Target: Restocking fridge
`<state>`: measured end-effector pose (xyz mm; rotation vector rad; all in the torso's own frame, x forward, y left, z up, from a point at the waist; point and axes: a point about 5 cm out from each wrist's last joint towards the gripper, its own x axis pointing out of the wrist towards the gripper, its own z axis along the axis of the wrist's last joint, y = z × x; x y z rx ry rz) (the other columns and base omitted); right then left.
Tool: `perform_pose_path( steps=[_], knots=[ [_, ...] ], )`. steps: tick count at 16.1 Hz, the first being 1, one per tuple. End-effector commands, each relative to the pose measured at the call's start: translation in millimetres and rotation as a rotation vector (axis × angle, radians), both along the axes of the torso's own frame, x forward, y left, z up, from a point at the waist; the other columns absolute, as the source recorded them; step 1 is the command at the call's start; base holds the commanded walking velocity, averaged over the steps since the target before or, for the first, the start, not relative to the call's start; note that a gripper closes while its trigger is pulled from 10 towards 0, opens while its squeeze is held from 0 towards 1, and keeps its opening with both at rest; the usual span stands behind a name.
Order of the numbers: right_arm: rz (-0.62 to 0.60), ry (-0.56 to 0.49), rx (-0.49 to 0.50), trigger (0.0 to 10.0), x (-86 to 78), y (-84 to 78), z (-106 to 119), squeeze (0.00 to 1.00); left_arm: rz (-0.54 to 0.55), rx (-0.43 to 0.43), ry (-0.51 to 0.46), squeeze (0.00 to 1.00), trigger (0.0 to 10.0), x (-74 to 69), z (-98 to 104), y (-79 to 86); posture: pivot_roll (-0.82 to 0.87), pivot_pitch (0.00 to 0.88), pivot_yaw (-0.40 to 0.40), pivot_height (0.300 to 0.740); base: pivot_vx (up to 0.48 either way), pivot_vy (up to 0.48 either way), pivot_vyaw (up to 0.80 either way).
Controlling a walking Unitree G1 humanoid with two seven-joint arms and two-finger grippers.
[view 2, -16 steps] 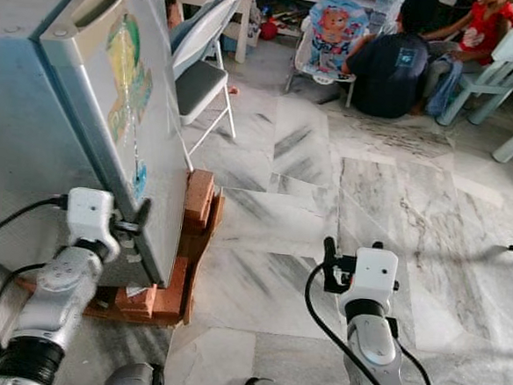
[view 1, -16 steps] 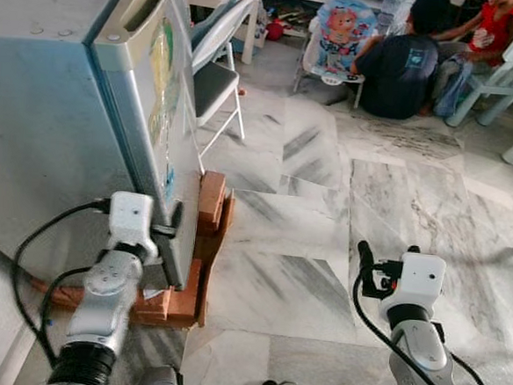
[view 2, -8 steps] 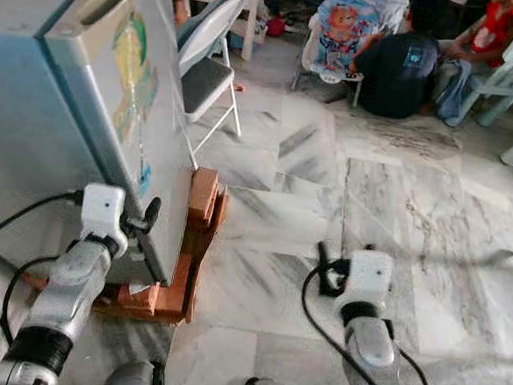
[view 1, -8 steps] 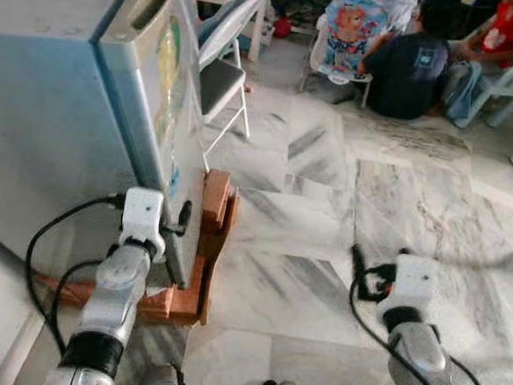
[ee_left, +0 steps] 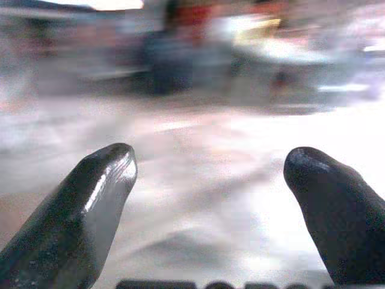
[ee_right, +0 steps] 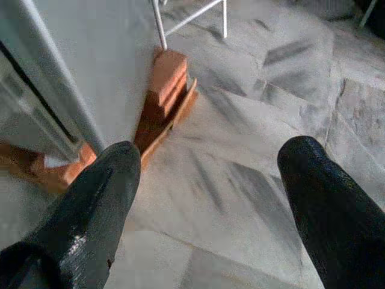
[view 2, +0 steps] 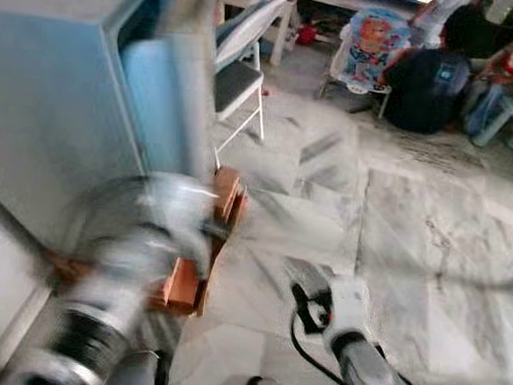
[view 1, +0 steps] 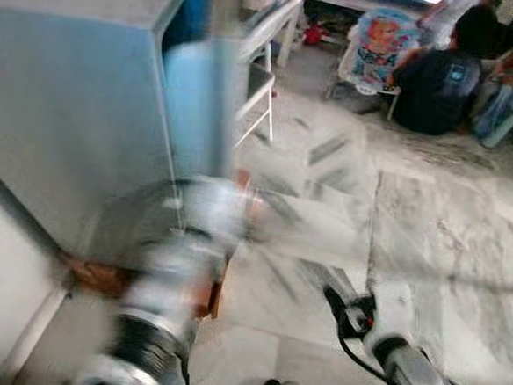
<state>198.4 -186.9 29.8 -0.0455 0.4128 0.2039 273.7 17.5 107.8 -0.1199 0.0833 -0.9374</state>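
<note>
The pale blue fridge (view 1: 69, 100) stands at my left on orange bricks (ee_right: 165, 78). Its door (view 1: 221, 75) now stands edge-on and swung out, with a bluish inside (view 1: 184, 90) showing behind it. My left arm (view 1: 176, 275) is a blur of motion in front of the door's lower edge. In the left wrist view the left gripper (ee_left: 210, 174) is open, with nothing between its fingers (ee_left: 90, 205). My right gripper (ee_right: 210, 174) is open and empty, low over the marble floor to the right of the fridge.
A white folding chair (view 1: 261, 69) stands just beyond the fridge door. People sit on the floor at the back right (view 1: 436, 77), beside a baby bouncer (view 1: 382, 38) and white plastic chairs. Marble floor (view 1: 431, 214) stretches to my right.
The fridge door has swung from shut to open. My left arm has pulled away from the door's edge and is blurred. The camera has shifted, and the right arm sits lower in view.
</note>
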Motion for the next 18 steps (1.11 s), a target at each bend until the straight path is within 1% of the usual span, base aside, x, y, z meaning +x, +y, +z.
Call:
perform_pose_path(
  steps=[1, 2, 3, 4, 5, 6, 7, 8, 9, 11, 12, 13, 15, 18],
  knots=[
    [-0.01, 0.028, -0.007, 10.0, -5.8, -5.1, -3.2, 0.0, -0.098, -0.015, 0.012, 0.0, 10.0, -9.4, 5.4, -10.6, -0.01, 0.082, -0.069, 0.74, 0.0, 0.0, 0.0],
    [-0.006, 0.016, -0.01, 10.0, -5.3, -3.6, -2.0, 0.0, -0.021, 0.012, 0.032, 0.0, 10.0, -0.9, -2.8, 1.7, -0.01, 0.081, -0.068, 0.74, 0.0, 0.0, 0.0],
    [-0.007, 0.014, -0.009, 10.0, -5.2, -3.3, -1.8, 0.0, 0.138, 0.061, 0.07, 0.0, 10.0, 14.9, -17.8, 29.7, -0.01, 0.08, -0.068, 0.74, 0.0, 0.0, 0.0],
    [-0.007, 0.014, -0.009, 10.0, -5.1, -3.5, -2.0, 0.0, 0.216, 0.099, 0.078, 0.0, 10.0, 21.1, -24.3, 47.4, -0.01, 0.081, -0.069, 0.74, 0.0, 0.0, 0.0],
    [-0.006, 0.016, -0.007, 10.0, -4.8, -4.2, -2.7, 0.0, 0.329, 0.129, 0.083, 0.0, 10.0, 26.4, -26.4, 76.3, 0.0, 0.083, -0.068, 0.74, 0.0, 0.0, 0.0],
    [0.0, 0.018, -0.005, 10.0, -4.2, -3.8, -3.4, 0.0, 0.402, 0.147, 0.073, 0.0, 10.0, 27.1, -24.8, 96.6, 0.01, 0.084, -0.067, 0.74, 0.0, 0.0, 0.0],
    [0.003, 0.017, -0.004, 10.0, -3.6, -3.2, -3.7, 0.0, 0.428, 0.161, 0.068, 0.0, 10.0, 25.8, -24.7, 104.4, 0.01, 0.084, -0.066, 0.74, 0.0, 0.0, 0.0],
    [0.005, 0.014, -0.001, 10.0, -2.3, -1.6, -3.3, 0.0, 0.472, 0.183, 0.078, 0.0, 10.0, 21.7, -28.2, 116.6, 0.01, 0.084, -0.066, 0.74, 0.0, 0.0, 0.0],
    [0.007, 0.014, 0.002, 10.0, -1.6, 0.0, -3.6, 0.0, 0.554, 0.223, 0.098, 0.0, 10.0, 15.8, -39.0, 132.9, 0.02, 0.082, -0.066, 0.74, 0.0, 0.0, 0.0],
    [0.011, 0.015, 0.003, 10.0, -1.8, 0.6, -4.0, 0.0, 0.617, 0.242, 0.117, 0.0, 10.0, 12.6, -48.6, 143.3, 0.02, 0.083, -0.067, 0.74, 0.0, 0.0, 0.0],
    [0.015, 0.015, 0.003, 10.0, -1.6, 0.6, -3.9, 0.0, 0.648, 0.267, 0.1, 0.0, 10.0, 12.8, -50.9, 146.9, 0.02, 0.084, -0.068, 0.74, 0.0, 0.0, 0.0],
    [0.016, 0.018, -0.004, 10.0, -1.3, -0.5, -5.0, 0.0, 0.667, 0.259, 0.106, 0.0, 10.0, 14.6, -51.4, 148.1, 0.02, 0.082, -0.069, 0.74, 0.0, 0.0, 0.0],
    [0.01, 0.015, -0.009, 10.0, 1.0, -2.2, -5.2, 0.0, 0.688, 0.252, 0.091, 0.0, 10.0, 22.3, -45.7, 146.4, 0.02, 0.082, -0.069, 0.74, 0.0, 0.0, 0.0],
    [0.001, 0.004, -0.019, 10.0, 4.0, -2.0, -4.0, 0.0, 0.696, 0.243, 0.042, 0.0, 10.0, 37.8, -35.1, 138.7, 0.01, 0.075, -0.067, 0.74, 0.0, 0.0, 0.0]
  ],
)
